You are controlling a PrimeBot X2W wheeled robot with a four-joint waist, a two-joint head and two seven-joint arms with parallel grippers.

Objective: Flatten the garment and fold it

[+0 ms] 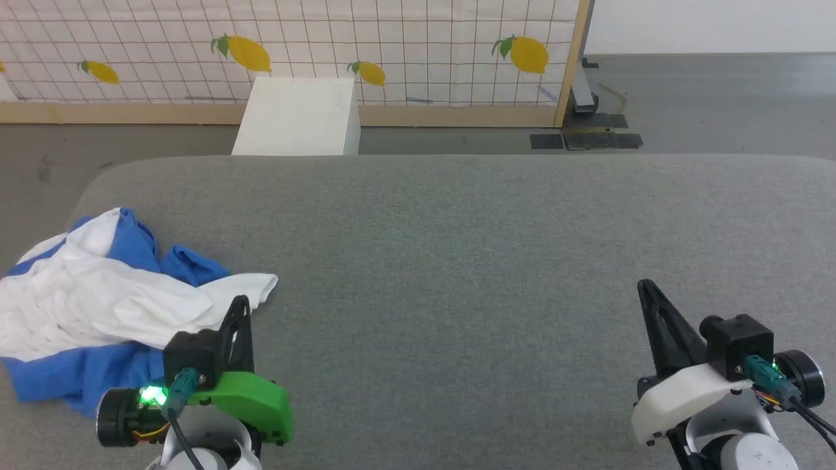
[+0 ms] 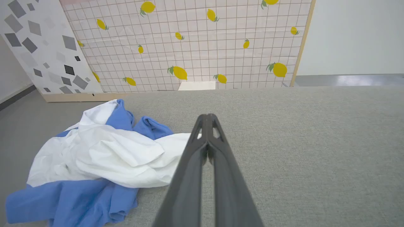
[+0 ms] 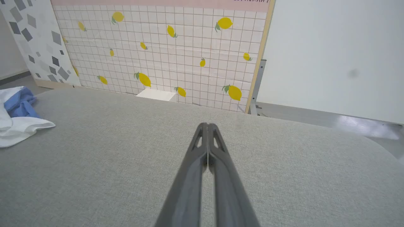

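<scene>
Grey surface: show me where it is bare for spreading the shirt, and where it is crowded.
Bare: the wide middle of the grey surface, from the left tool across to the right tool, back to the far edge near the white box. Crowded: the left end, where the crumpled garment lies heaped.

The garment (image 1: 98, 294) runs off the head view's left edge, one corner behind the left fingers (image 1: 240, 333).

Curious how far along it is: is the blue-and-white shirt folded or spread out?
Neither: the shirt lies crumpled, white and blue layers bunched, at the left edge of the grey surface.
</scene>
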